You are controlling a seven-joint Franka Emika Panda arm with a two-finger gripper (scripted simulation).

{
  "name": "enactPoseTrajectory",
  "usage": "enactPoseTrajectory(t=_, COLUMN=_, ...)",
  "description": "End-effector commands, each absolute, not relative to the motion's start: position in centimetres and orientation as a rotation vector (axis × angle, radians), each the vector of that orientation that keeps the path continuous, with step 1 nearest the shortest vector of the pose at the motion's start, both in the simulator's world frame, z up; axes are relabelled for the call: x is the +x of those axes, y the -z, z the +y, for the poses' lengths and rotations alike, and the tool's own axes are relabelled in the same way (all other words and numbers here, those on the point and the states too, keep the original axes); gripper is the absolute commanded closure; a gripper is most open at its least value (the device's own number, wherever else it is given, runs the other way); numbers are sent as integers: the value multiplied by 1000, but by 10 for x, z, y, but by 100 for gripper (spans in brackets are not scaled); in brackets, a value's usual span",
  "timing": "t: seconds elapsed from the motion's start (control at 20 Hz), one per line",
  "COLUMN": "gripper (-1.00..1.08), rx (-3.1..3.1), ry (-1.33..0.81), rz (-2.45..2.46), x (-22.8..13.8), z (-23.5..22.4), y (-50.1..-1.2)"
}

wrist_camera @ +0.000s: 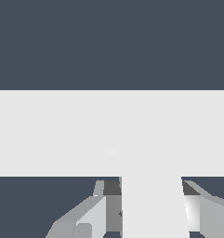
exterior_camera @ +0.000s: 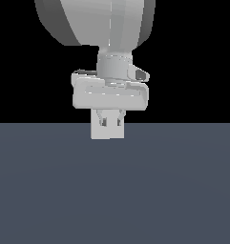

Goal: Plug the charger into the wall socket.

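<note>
Grey floor [exterior_camera: 183, 190], black backdrop; gripper [exterior_camera: 108, 125] clamped on charger [exterior_camera: 107, 132], socket [wrist_camera: 62, 135] right ahead.

The arm descends from the top centre of the exterior view, its large rounded link [exterior_camera: 95, 21] filling the upper edge. Below it, the narrower wrist collar [exterior_camera: 114, 66] joins the wide, flat hand body [exterior_camera: 110, 94], which sits level. The gripper [exterior_camera: 111, 121] points straight down at frame centre. Its two fingers stand close together, pressed on the charger [exterior_camera: 107, 132] between them. In the wrist view, finger surfaces [wrist_camera: 92, 216] appear at the lower edge, flanking the charger.
</note>
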State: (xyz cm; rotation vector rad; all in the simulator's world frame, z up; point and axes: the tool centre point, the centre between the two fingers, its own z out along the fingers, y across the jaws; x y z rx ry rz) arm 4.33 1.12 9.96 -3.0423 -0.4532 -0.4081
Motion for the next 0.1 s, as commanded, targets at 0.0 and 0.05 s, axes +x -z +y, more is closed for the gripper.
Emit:
enactPoseTrajectory(t=0.0, gripper=108, rx=-3042, ry=409, rz=-453, x=45, z=11, y=-100)
enactPoseTrajectory(t=0.05, gripper=108, rx=-3042, ry=409, rz=-453, x=45, z=11, y=-100)
